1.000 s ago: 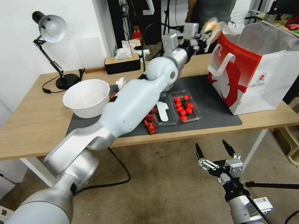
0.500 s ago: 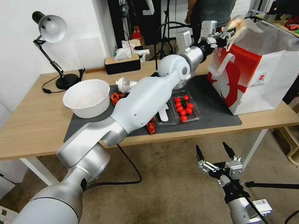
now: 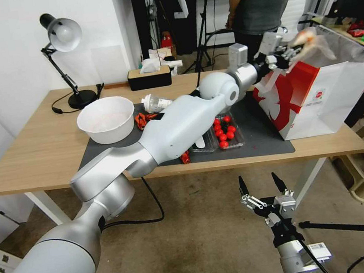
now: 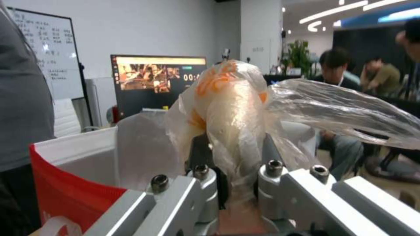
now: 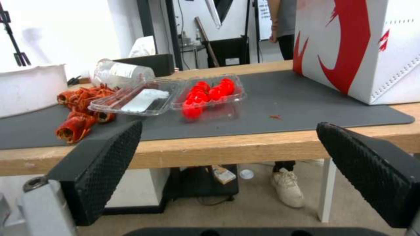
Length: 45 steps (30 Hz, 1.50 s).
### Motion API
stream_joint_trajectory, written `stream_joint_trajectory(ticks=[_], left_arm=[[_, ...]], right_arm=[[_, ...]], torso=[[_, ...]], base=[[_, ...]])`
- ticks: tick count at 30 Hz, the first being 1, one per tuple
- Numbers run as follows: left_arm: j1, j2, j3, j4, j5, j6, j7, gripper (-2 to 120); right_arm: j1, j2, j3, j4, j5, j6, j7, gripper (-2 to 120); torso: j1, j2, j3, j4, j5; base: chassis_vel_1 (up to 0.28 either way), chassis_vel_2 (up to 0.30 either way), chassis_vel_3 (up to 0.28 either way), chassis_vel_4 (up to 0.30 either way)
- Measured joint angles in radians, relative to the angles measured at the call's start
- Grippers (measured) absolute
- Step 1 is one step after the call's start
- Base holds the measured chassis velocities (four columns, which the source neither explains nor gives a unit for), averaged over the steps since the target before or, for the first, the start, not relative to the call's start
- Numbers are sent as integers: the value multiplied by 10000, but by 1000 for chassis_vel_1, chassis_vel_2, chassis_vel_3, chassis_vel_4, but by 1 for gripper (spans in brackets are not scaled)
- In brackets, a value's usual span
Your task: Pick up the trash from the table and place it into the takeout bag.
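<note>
Head view, left to right: the left gripper [image 3: 286,53], jaws clamped on the clear-bagged lump [image 3: 309,41], holds it over the takeout bag [image 3: 314,93] mouth on the bench [image 3: 37,150], where trailing film might catch the rim, while the right gripper [image 3: 258,184] hangs open below.

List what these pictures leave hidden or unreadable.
- Inside of the takeout bag: head view, hidden by its own walls.
- What the plastic bag in the left gripper contains: left wrist view, crumpled film obscures it.
- Plastic bottle label: right wrist view, too small to read.
</note>
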Motion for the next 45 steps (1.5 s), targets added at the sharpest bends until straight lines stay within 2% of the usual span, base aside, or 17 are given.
stream_joint_trajectory(ticks=[5, 8, 13, 14, 16, 17, 18, 20, 21, 23, 25, 29, 31, 41, 45], left_arm=[[-41, 20, 117, 183, 947, 4, -2, 5], [-84, 28, 145, 314, 1426, 6, 20, 10], [-120, 54, 154, 369, 1625, 108, 24, 33], [-120, 54, 154, 369, 1625, 108, 24, 33], [-120, 63, 148, 345, 1623, 141, 26, 43], [-120, 63, 148, 345, 1623, 141, 26, 43], [-120, 63, 143, 341, 1610, 148, 26, 51], [-120, 62, 142, 338, 1603, 150, 26, 51], [-149, 59, 132, 314, 1579, 160, 21, 63], [-155, 59, 130, 303, 1573, 163, 19, 64], [-215, 58, 122, 280, 1541, 188, 12, 76], [-265, 58, 97, 269, 1515, 209, -3, 86], [-279, 61, 27, 251, 1491, 236, -21, 97], [-207, 168, -253, 81, 1226, 258, -255, 100], [-30, 506, -464, -365, 1197, 369, -447, 100]], right_arm=[[-23, -3, 57, 12, 0, 42, -3, 100], [-12, 23, 56, 12, 0, 44, -12, 100], [8, 82, 26, -28, -10, 52, -40, 100], [8, 82, 26, -28, -10, 52, -40, 100], [17, 82, 1, -36, -14, 55, -53, 100], [17, 82, 1, -36, -14, 55, -53, 100], [23, 79, -2, -37, -16, 58, -56, 100], [26, 78, -2, -37, -17, 59, -57, 100], [31, 71, -3, -43, -18, 63, -59, 100], [31, 70, -4, -44, -19, 64, -59, 100], [30, 61, -5, -44, -19, 65, -60, 100], [39, 51, -5, -44, -19, 65, -60, 100], [41, 48, -8, -44, -19, 65, -61, 100], [64, 48, -63, -51, -20, 66, -61, 100], [82, 42, -94, -51, -19, 67, -62, 100]], torso=[[0, 0, 0, 1, -1], [-1, 0, 0, 1, -1], [0, 0, 0, 1, -1], [0, 0, 0, 1, -1], [0, 0, 0, 0, -1], [0, 0, 0, 0, -1], [0, -1, 0, 1, -1], [0, -1, 1, 1, 0], [0, 0, 0, 1, 0], [0, -1, 0, 1, -1], [0, 0, 1, 1, -1], [0, 0, 1, 1, -1], [0, 0, 1, 0, -1], [0, -1, 0, 0, -1], [0, 0, 0, 0, -1]], base=[[0, 0, 0, 0], [0, 0, 0, 0], [0, 0, 0, 0], [0, 0, 0, 0], [0, 0, 0, 0], [0, 0, 0, 0], [0, 0, 0, 0], [0, 0, 0, 0], [0, 0, 0, 0], [0, 0, 0, 0], [0, 0, 0, 0], [0, 0, 0, 0], [0, 0, 0, 0], [0, 0, 0, 0], [0, 0, 0, 0]])
